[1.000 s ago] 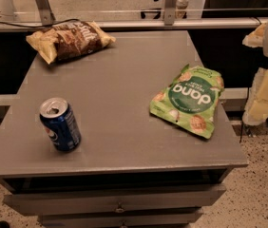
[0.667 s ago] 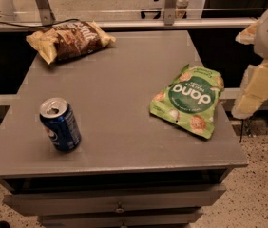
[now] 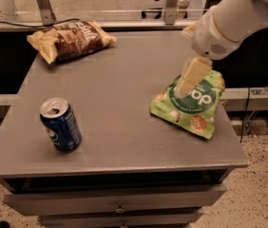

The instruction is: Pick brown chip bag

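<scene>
Cream-plastic gripper (image 3: 184, 87) hangs at the right of the frame, low over the green pouch (image 3: 196, 118), and it's spread wide open. Wrong snack though: the brown chip bag (image 3: 70, 39) lies at the upper left, well apart, on the far corner of the bench (image 3: 124, 75). I'd cross over high, clear of the blue soda can (image 3: 60, 125) at lower left, then drop onto the bag's puffy middle. Can stands upright, contents hidden. Both bags look shut.
</scene>
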